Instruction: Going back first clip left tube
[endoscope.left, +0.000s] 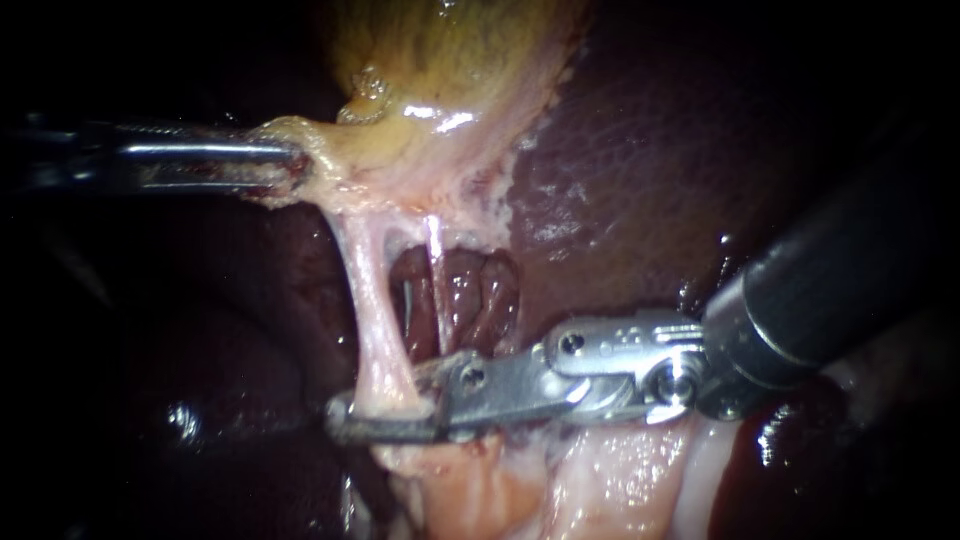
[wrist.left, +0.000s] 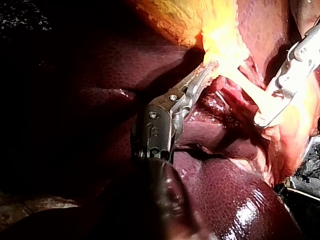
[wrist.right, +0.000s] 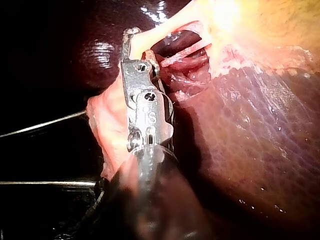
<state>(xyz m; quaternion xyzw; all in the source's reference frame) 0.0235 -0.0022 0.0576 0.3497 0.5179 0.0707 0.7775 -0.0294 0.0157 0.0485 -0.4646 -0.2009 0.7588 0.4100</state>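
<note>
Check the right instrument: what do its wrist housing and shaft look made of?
Wrist housing: bare metal, probably steel; silver, brushed, with bright glints and screw heads. Shaft: dark, smooth, semi-matte, maybe polymer or a coating; only a soft highlight shows, so cannot tell which.

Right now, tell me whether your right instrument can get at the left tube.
Probably yes. The right instrument lies across the lower end of the left tube, with nothing between them. The left instrument grips the gallbladder at its edge, so the tube stands stretched and exposed.
</note>
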